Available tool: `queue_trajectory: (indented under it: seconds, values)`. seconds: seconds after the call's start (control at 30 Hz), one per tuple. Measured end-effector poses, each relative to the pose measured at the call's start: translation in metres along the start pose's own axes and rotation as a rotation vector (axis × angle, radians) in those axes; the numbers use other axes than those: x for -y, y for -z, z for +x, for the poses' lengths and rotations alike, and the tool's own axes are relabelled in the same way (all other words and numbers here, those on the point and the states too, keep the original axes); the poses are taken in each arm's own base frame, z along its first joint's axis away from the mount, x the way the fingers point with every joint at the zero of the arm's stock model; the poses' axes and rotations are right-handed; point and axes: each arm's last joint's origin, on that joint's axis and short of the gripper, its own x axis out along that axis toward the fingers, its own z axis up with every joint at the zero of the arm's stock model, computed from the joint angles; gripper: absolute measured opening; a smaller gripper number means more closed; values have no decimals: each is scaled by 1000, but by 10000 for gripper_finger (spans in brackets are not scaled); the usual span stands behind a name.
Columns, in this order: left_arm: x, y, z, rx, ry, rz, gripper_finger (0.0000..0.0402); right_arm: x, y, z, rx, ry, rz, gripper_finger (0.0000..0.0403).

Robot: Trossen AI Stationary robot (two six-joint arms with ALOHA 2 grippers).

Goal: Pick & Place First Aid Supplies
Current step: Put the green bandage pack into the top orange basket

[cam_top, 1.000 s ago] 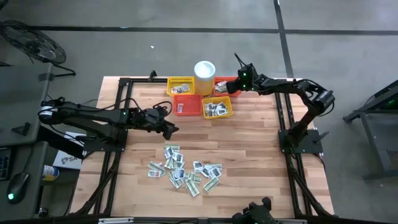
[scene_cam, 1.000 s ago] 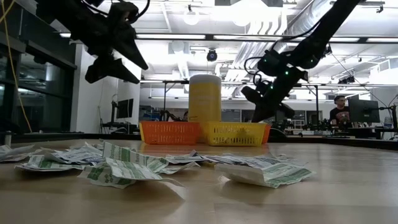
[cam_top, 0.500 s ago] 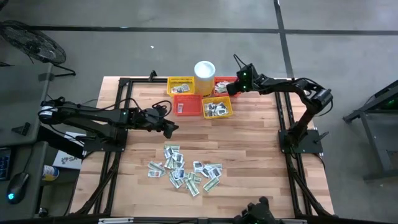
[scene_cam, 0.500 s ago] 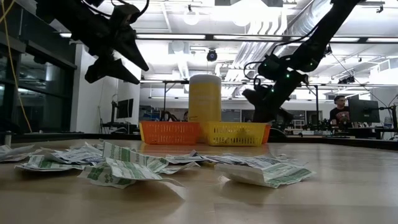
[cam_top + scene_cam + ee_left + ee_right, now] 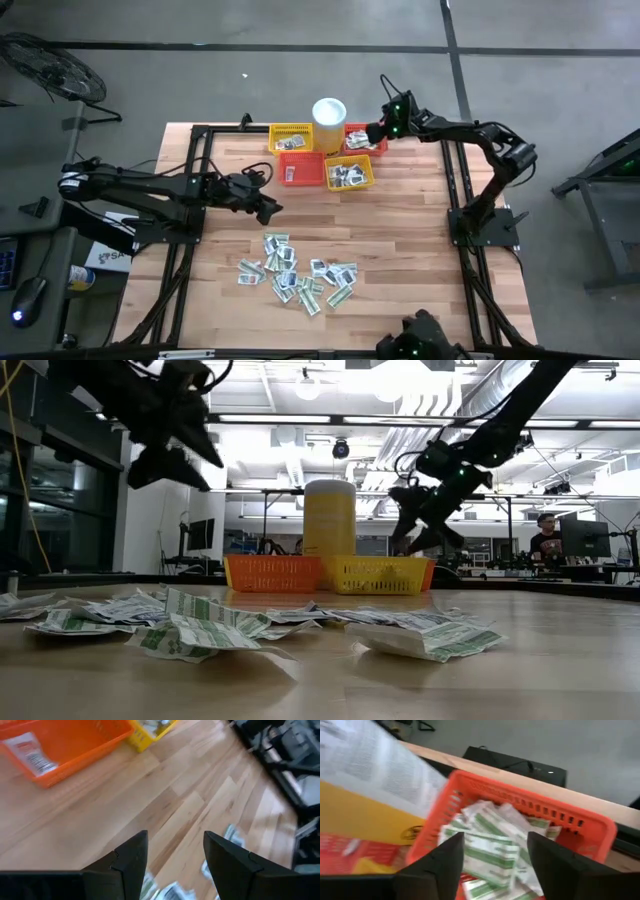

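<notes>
Four small mesh baskets [image 5: 349,173], two yellow and two red-orange, cluster beside a tall yellow canister with a white top [image 5: 329,113] at the upper centre of the high view, while roughly twenty first aid sachets [image 5: 298,276] lie scattered at lower centre, their long axes pointing every way. The right gripper [image 5: 376,131], fingers spread, hovers over the upper-right red-orange basket [image 5: 580,827], where several green-and-white packets [image 5: 492,851] lie piled, perhaps five, though the blur prevents a sure count. The left gripper [image 5: 268,207], also spread and empty, hangs left of centre above bare wood.
</notes>
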Motion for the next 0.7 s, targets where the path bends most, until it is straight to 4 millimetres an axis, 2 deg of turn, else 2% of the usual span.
queue_trajectory:
  seconds: [0.1, 0.27, 0.4, 0.57, 0.7]
  values:
    - [-6, 4, -7, -44, -44, -1, 191, -4, -5, -9, 1, -34, 2, 228]
    - [-17, 17, -11, -241, -111, -25, 191, -19, -2, -24, -48, -92, -29, 233]
    - [-23, 24, -8, -330, -180, -67, 191, -40, 4, -37, -100, -187, -41, 227]
    - [-24, 27, -3, -359, -181, -123, 191, -74, 18, -50, -135, -242, -99, 218]
    - [-34, 38, 3, -391, -176, -130, 191, -98, 30, -57, -160, -297, -122, 212]
